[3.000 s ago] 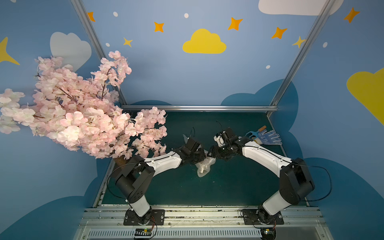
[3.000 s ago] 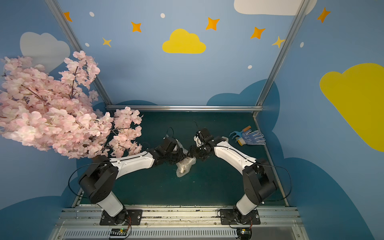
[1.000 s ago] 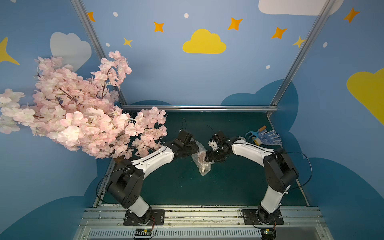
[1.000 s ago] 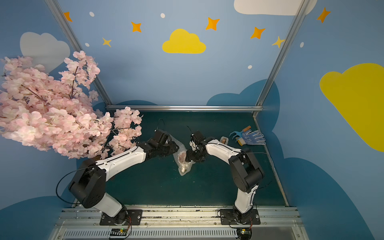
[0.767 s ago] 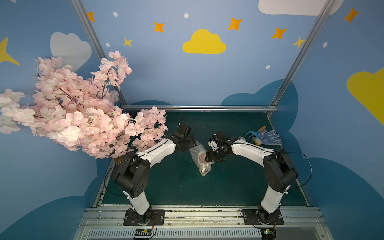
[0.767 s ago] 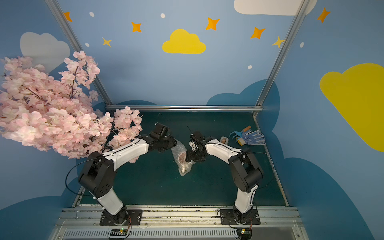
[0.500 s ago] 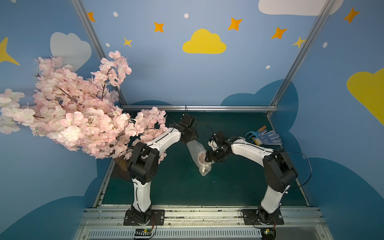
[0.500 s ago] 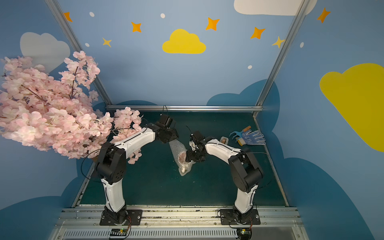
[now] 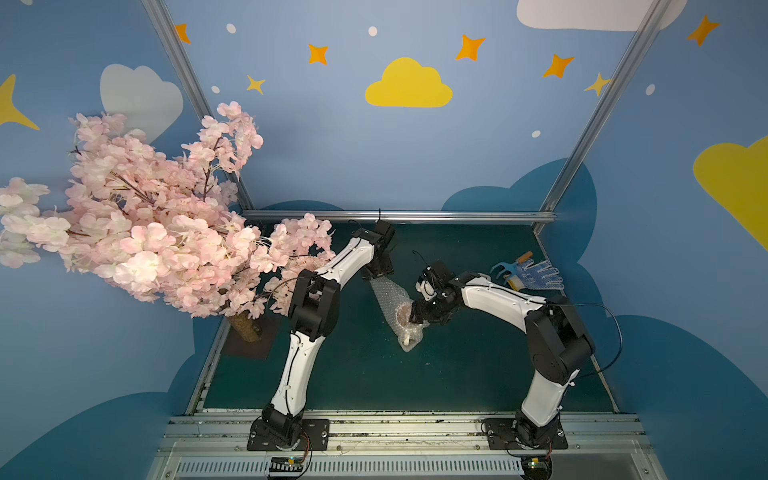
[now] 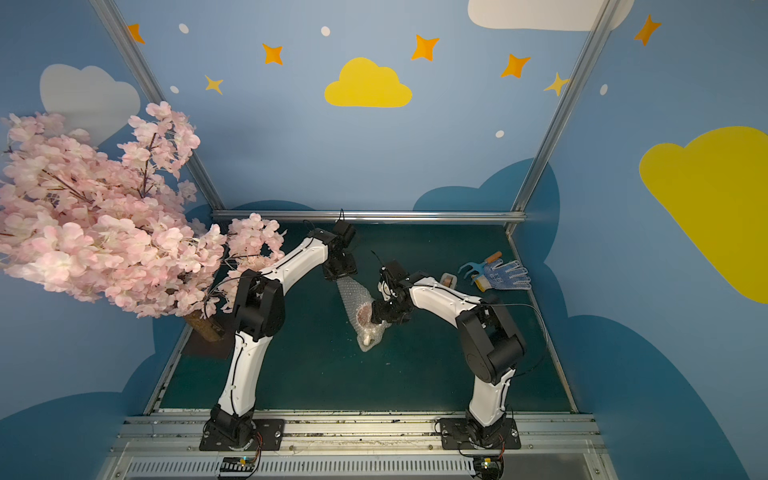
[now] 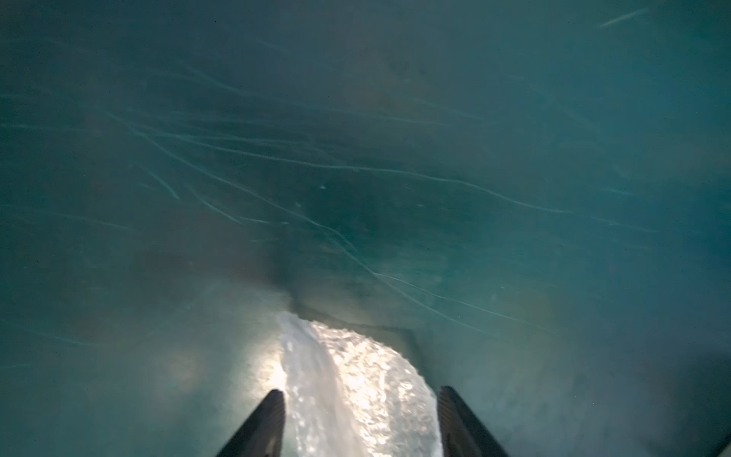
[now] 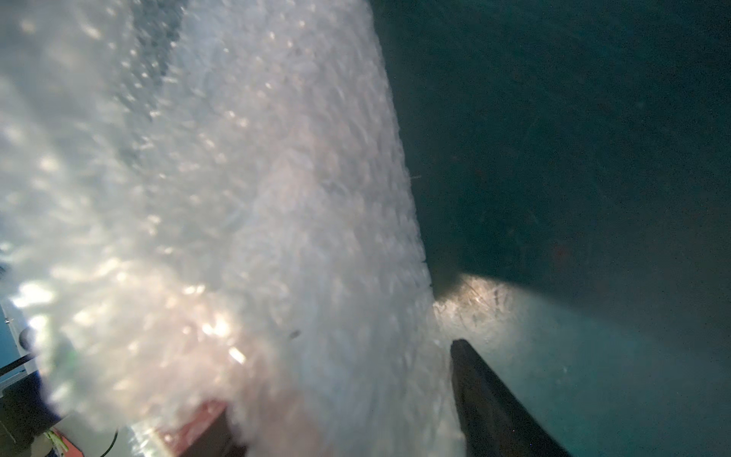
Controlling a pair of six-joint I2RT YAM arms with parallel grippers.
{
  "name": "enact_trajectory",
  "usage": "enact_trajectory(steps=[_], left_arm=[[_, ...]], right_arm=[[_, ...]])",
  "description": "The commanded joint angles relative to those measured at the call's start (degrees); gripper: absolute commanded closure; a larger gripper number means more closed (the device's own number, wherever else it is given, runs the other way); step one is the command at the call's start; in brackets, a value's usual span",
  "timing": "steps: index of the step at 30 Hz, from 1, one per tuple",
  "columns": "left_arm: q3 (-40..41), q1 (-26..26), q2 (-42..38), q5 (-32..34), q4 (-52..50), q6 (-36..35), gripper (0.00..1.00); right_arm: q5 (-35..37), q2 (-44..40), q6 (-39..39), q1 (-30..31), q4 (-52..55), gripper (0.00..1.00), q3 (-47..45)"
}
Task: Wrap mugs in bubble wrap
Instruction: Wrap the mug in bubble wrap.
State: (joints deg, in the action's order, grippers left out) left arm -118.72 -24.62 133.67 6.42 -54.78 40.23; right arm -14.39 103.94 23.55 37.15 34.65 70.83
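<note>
My left claw [image 9: 377, 276] has swung away toward 12 o'clock, far out over the dark green table mat [image 9: 365, 374]. It is open around one end of the clear, silvery sheet of bubble wrap [image 9: 388, 293]. That sheet runs as a strip from the mug up toward 11 o'clock. In my left wrist view the wrap fills the gap between my two dark fingers [image 11: 263, 423], but that claw is still open, only closing about the bubble wrap.

My right claw [image 9: 417, 316] has come down, with little shift sideways. It sits at the 3 o'clock side of the small white ceramic mug with the glossy red inside [image 9: 404, 314]. In my right wrist view one finger [image 12: 490, 403] stands outside the wrap, and a patch of red shows by the other. I take that claw to be clamped on the mug's wall through the plastic.

The mug lies near the middle of the mat under the wrap, its white handle [image 9: 405, 341] pointing to 6 o'clock. The loose end looks ready to fold over.
</note>
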Motion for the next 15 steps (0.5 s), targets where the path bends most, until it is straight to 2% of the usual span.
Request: enact_trajectory(steps=[1, 12, 15], left_arm=[[-1.8, 1.4, 0.5, -0.1, -3.5, -0.9, 0.43], [-1.9, 2.0, 2.0, -3.2, -2.4, -1.9, 0.59], [-1.9, 2.1, 2.4, -3.0, -2.4, -2.2, 0.69]], right_arm=[[2.5, 1.8, -0.5, 0.3, 3.2, 0.36, 0.5], [2.5, 2.0, -0.3, 0.5, 3.1, 0.37, 0.5], [2.6, 1.9, -0.2, 0.6, 3.2, 0.37, 0.4]])
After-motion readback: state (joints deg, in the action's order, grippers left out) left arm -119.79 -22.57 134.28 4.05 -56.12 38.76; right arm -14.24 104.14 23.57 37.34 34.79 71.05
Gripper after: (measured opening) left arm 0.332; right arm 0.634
